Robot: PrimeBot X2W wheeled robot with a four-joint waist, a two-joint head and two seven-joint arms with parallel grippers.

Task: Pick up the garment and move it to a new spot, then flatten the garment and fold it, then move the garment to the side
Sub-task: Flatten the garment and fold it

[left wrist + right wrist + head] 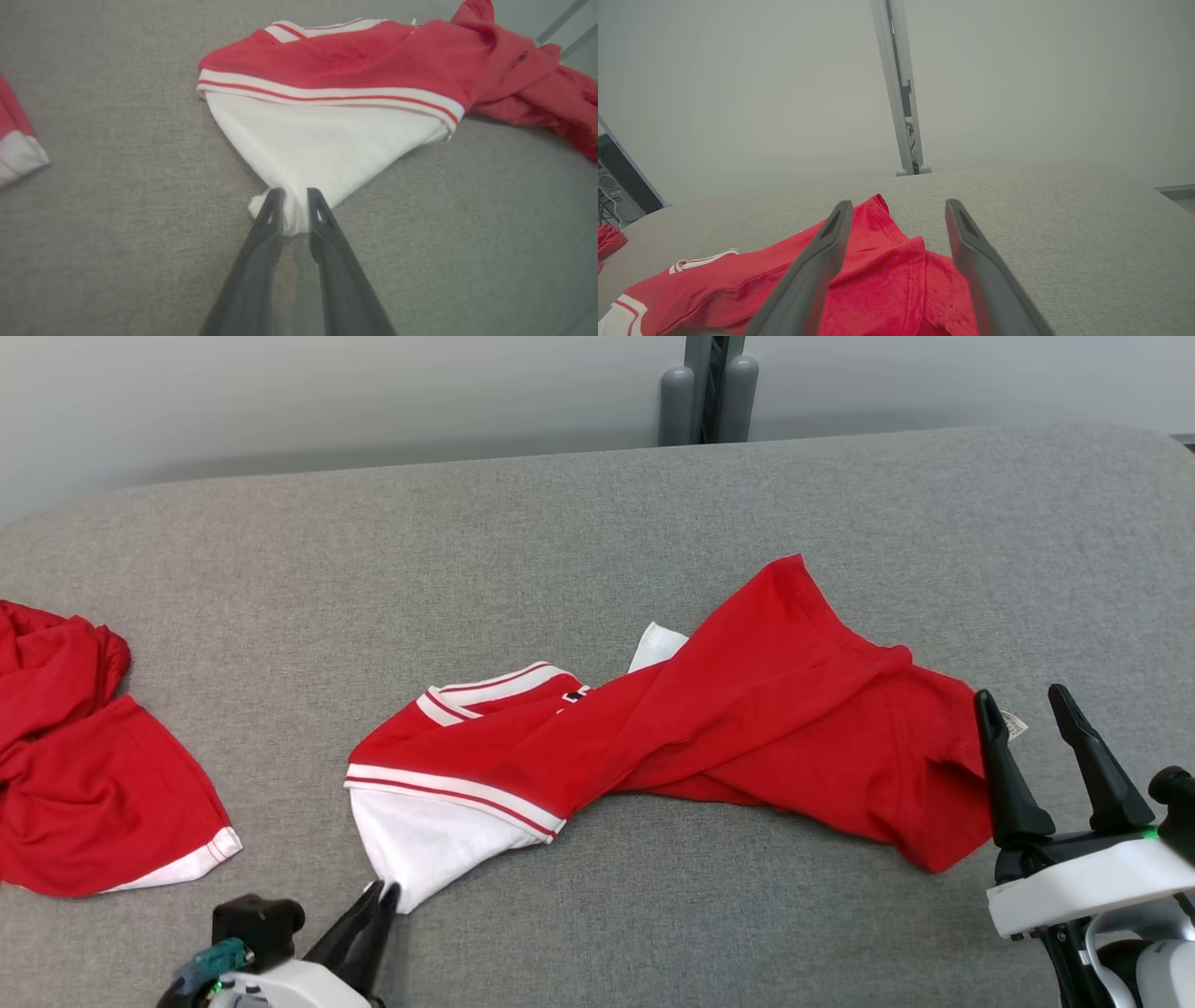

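the garment (728,709) is lying twisted across the middle of the worktop (597,523), with its white part (327,149) pointing at the near edge and the red bulk running off toward the right edge; the left gripper (381,894) has its fingers drawn in tight on the very tip of that white part, cloth bunched between them, so it reads as a pinch; the right gripper (1019,693) has its fingers spread wide with nothing in them, sitting just beside the red end

what i'd worry about: that pinch is on barely any cloth, so a quick lift could let the tip slip straight out; the body is wound round itself in the middle, and hauling from one end alone would probably tighten the twist rather than open it; with the right side not holding anything, the red end would just drag

room-wise: the grip is close to the near edge, so a pull that way could spill cloth over it; the left edge is taken by a second red garment (84,775) and a sweep that way might catch it; the far half and the far right corner are bare, which looks like the safest way to go; a grey post (707,387) stands beyond the far edge
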